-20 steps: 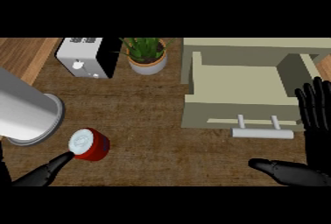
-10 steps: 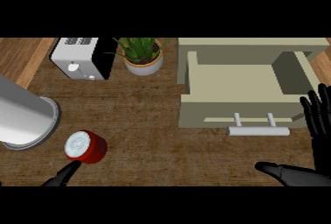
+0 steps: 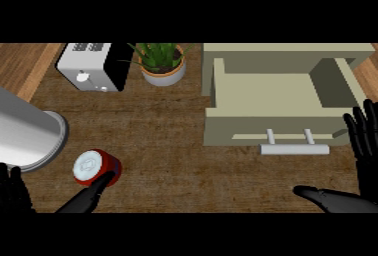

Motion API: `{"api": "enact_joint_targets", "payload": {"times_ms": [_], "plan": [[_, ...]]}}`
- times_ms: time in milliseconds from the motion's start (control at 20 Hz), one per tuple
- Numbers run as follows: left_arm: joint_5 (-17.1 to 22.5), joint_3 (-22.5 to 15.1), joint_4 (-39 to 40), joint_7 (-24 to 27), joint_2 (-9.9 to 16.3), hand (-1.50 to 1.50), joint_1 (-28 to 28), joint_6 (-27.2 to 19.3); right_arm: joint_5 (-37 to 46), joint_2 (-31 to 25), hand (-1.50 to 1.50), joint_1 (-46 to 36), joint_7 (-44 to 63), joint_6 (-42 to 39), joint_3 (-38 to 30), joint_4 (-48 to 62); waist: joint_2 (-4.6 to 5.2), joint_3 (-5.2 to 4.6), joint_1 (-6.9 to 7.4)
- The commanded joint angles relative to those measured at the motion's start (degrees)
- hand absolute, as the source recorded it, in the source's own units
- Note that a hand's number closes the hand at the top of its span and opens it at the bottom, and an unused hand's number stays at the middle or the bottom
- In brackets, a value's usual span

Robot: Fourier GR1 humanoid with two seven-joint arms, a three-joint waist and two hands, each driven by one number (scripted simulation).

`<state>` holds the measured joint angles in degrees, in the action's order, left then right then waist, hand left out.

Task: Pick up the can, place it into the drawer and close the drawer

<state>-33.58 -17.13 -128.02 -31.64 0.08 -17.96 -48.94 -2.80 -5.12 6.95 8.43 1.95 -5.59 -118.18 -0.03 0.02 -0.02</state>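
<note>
A: Two hands are ours to work with, and neither holds anything. Our left hand (image 3: 87, 197) sits at seven o'clock, fingers straight, one fingertip touching the near side of the short red can with the white lid (image 3: 96, 168).

B: So the can stands upright on the brown wooden tabletop (image 3: 170, 150), just beside the large shiny metal cylinder (image 3: 26, 136) at nine o'clock?

A: Yes. Our right hand (image 3: 363, 137) rests spread at four o'clock, fingers up, beside the open beige drawer (image 3: 269, 97), whose pale bar handle (image 3: 294, 148) faces us.

B: What worries us from here?

A: We judge that a straight finger pressing the can could tip it, or push it against the cylinder, before we curl round it. The carry is long too, from eight o'clock to two, so a poor hold might let it slip short of the drawer's front wall
</note>
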Motion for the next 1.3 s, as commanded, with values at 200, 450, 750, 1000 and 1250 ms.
{"api": "enact_joint_targets", "payload": {"times_ms": [200,450,750,1000,1250], "plan": [[5.1,-1.9,15.6,6.1,-0.1,-1.50,4.5,-10.4,-2.3,-1.3,-1.50,0.1,0.2,-1.7,-3.4,-0.8,0.02,-0.03,-0.19],[14.4,-3.7,16.8,18.3,-0.1,-1.50,-3.8,-10.7,-0.7,0.1,-1.50,0.9,-0.9,-1.9,-2.2,-0.6,-0.07,-0.07,0.28],[26.2,2.8,27.4,27.7,-0.1,-1.50,3.0,-11.5,-3.0,-0.4,-1.50,4.5,2.3,-2.9,-4.9,-7.7,-0.06,-0.07,-0.05],[38.1,1.0,32.3,39.9,-0.1,-1.50,1.2,-13.8,-4.9,-0.9,-1.50,4.1,-0.2,-5.3,-7.1,-4.1,-0.06,-0.07,0.07],[49.5,2.6,42.9,50.9,-0.1,-1.50,5.6,-14.9,-6.8,-2.4,-1.50,4.0,4.0,-6.2,-8.5,-7.3,-0.05,-0.11,-0.05]]}}
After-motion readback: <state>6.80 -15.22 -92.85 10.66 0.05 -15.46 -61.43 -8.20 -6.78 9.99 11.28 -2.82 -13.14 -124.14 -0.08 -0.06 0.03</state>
